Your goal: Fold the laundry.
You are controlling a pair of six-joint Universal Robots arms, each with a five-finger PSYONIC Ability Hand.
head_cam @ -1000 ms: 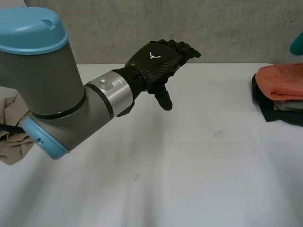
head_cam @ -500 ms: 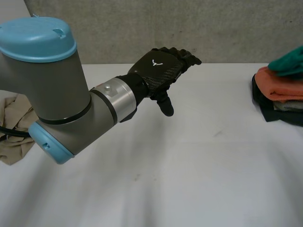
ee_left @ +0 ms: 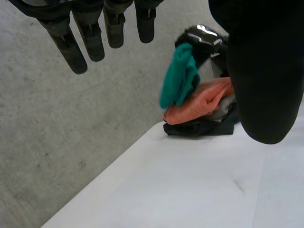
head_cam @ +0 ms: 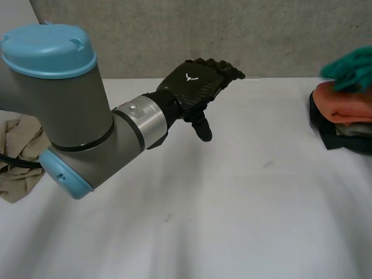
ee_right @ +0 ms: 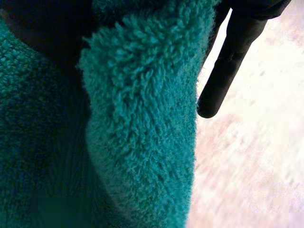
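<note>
Hanging just above the stack (head_cam: 343, 110), the green towel (head_cam: 350, 68) is clamped in the right hand (ee_right: 227, 66), which grips it in a bunch. The left hand (head_cam: 195, 84) hovers well away from the stack, fingers apart and empty. The risk, I'd say: gripped in one bunch, the towel could land crumpled, or brush the stack and drag its orange top askew. A beige cloth (head_cam: 17, 163) lies far across from the stack.

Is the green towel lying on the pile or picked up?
Picked up: the green towel hangs bunched from the right hand, over the orange towel.
</note>
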